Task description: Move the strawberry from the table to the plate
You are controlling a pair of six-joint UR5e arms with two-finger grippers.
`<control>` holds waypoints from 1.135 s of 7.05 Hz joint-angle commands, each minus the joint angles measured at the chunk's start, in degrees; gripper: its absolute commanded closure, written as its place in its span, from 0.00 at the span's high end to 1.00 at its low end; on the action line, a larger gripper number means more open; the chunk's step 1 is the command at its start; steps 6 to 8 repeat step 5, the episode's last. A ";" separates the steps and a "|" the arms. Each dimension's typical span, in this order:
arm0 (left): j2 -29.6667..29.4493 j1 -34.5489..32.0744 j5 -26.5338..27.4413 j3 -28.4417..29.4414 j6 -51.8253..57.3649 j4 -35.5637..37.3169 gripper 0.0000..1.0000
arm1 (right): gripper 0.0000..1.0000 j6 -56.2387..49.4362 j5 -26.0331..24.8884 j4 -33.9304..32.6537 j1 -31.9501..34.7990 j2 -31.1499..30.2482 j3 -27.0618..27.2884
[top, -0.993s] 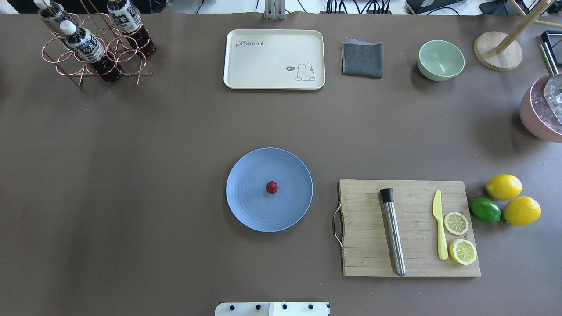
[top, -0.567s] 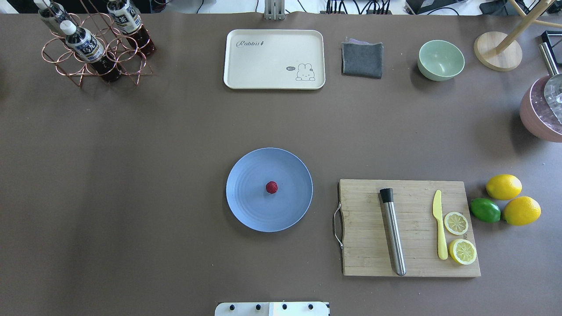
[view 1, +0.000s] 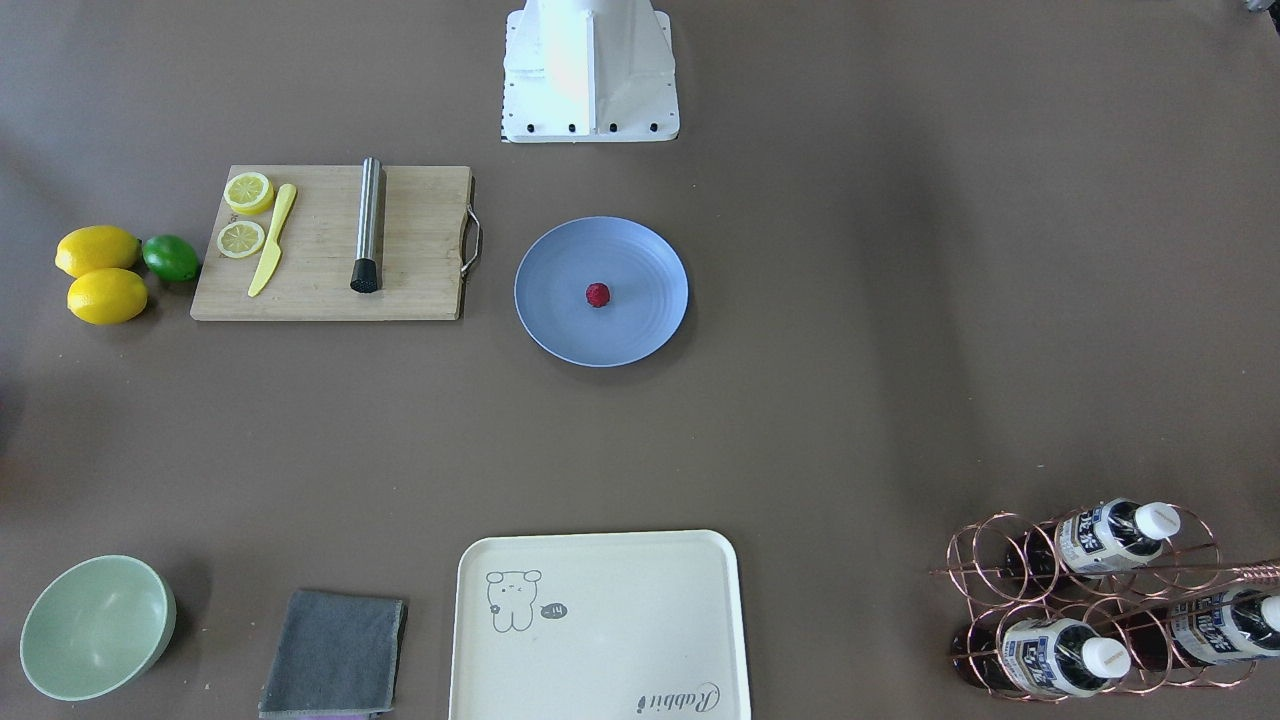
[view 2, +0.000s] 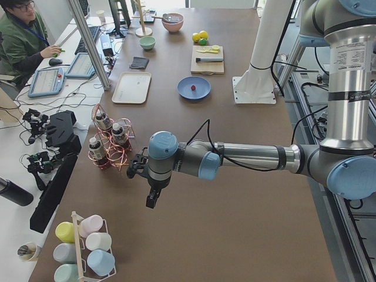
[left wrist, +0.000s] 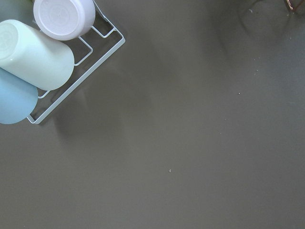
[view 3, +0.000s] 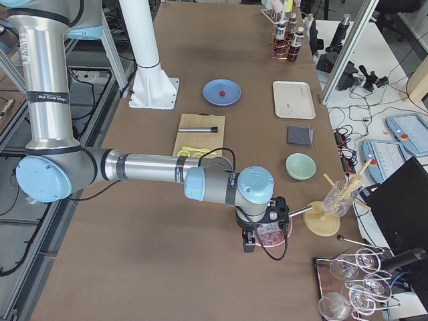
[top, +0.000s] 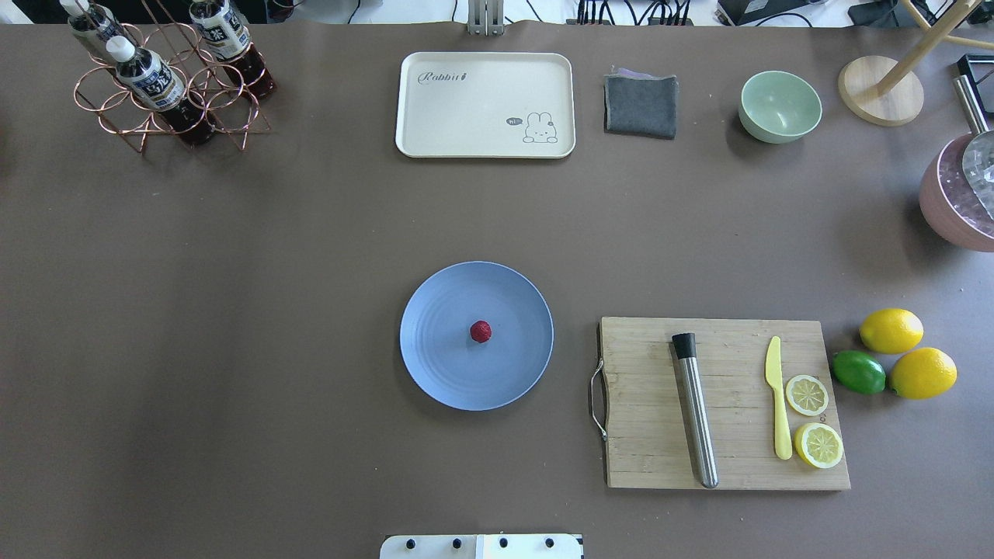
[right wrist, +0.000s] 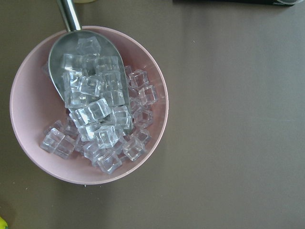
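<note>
The strawberry (top: 481, 331) (view 1: 597, 294), a small dark-red berry, lies in the middle of the round blue plate (top: 443, 373) (view 1: 560, 320) on the brown table (top: 233, 310). Neither gripper is near it. My left gripper (view 2: 151, 200) shows only in the exterior left view, hanging over the table's end near the bottle rack; I cannot tell whether it is open or shut. My right gripper (view 3: 249, 241) shows only in the exterior right view, above a pink bowl of ice at the other end; its state cannot be told either. Neither wrist view shows fingers.
A cutting board (top: 644, 404) with a steel muddler, yellow knife and lemon slices sits right of the plate, lemons (top: 891, 330) and a lime beside it. At the back stand a cream tray (top: 485, 105), grey cloth (top: 641, 105), green bowl (top: 780, 105) and bottle rack (top: 163, 78).
</note>
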 commanded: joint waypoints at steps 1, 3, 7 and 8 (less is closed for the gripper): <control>0.08 0.86 -2.03 -0.33 -3.33 -0.11 0.98 | 1.00 0.05 -0.25 0.06 0.05 -0.22 -0.09; 0.08 1.39 -1.68 -0.33 -3.25 -0.20 0.98 | 1.00 0.14 -0.25 0.15 0.05 -0.57 -0.10; 0.17 1.39 -1.59 -0.24 -3.16 -0.20 0.98 | 1.00 0.23 -0.34 0.15 0.05 -0.22 -0.01; 0.17 1.39 -1.59 -0.24 -3.16 -0.20 0.98 | 1.00 0.23 -0.34 0.15 0.05 -0.22 -0.01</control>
